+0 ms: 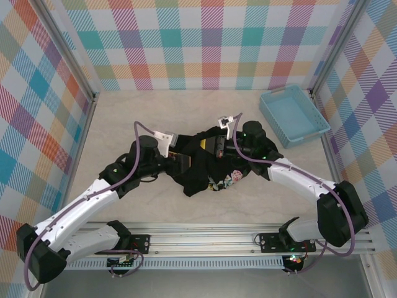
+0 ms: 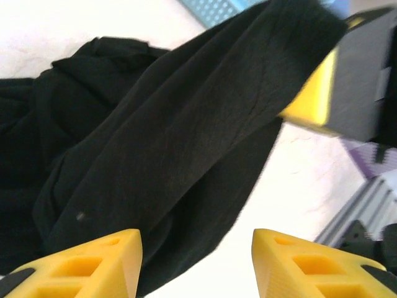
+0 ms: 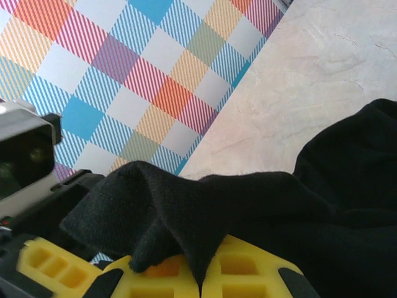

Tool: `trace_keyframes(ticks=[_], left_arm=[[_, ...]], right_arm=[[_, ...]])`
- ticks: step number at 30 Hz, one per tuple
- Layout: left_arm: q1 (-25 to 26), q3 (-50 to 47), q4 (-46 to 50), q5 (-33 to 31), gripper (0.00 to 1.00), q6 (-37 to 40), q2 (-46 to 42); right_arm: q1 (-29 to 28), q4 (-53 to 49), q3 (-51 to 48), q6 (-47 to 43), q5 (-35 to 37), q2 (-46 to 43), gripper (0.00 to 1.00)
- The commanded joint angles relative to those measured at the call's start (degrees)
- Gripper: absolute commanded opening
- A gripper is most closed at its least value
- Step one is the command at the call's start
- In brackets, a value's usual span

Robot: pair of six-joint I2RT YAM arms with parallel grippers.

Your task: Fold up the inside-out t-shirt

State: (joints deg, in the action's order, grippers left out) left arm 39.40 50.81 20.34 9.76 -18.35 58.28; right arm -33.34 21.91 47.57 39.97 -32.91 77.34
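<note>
On my left side, my left gripper (image 1: pixel 176 158) sits low at the left edge of the inside-out t-shirt (image 1: pixel 205 164), which lies bunched in the middle of the table (image 1: pixel 124 112) between my two arms. Through my left wrist camera, my left gripper (image 2: pixel 195 264) has its yellow fingers well apart, clamping nothing. A long black band of the t-shirt (image 2: pixel 186 143) runs from beside my left finger up to a yellow finger (image 2: pixel 313 93) of my other hand. Moving across, the small multicoloured print (image 1: pixel 226 180) faces up on the near edge of the heap. Now my right gripper (image 1: pixel 216 144): from its own camera, the right gripper (image 3: pixel 201 276) is pressed together on a pinched fold of black cloth (image 3: pixel 186 211). Far right, well apart, a blue tray (image 1: pixel 294 115) sits by the wall.
</note>
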Motion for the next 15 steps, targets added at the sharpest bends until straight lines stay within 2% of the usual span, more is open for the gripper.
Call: trace_keyframes(ticks=[1, 4, 6, 7, 9, 11, 13, 15], left_arm=[[1.1, 1.8, 4.0, -9.2, 0.52, 2.2, 2.0], [1.1, 2.6, 2.3, -10.7, 0.53, 3.8, 5.2], [1.1, 3.2, -0.3, -9.9, 0.50, 4.2, 8.2], [0.9, 3.7, -1.8, -8.7, 0.43, 4.3, 9.7], [0.2, 5.0, -3.5, -4.7, 0.21, 3.6, 11.3], [-1.8, 5.2, -6.9, 2.4, 0.03, 2.3, 10.4], [-5.5, 3.7, -11.5, 15.0, 0.00, -1.2, 7.9], [-9.3, 2.3, -17.5, 29.3, 0.00, -5.5, 6.0]], right_arm=[[0.5, 2.8, 0.5, 1.0, -1.3, -0.1, 0.00], [0.6, 3.5, 0.1, 1.1, -2.1, -0.6, 0.00], [0.6, 4.1, -0.3, 0.6, -3.0, -1.2, 0.00], [0.6, 3.9, -0.4, -0.1, -3.6, -1.5, 0.00], [0.8, 0.3, -0.1, -3.7, -4.3, -3.0, 0.00], [1.1, -8.4, 0.7, -11.7, -3.0, -5.2, 0.00], [1.3, -20.0, 2.4, -20.9, 1.3, -7.5, 0.00], [1.4, -28.7, 4.7, -25.8, 8.4, -8.3, 0.02]])
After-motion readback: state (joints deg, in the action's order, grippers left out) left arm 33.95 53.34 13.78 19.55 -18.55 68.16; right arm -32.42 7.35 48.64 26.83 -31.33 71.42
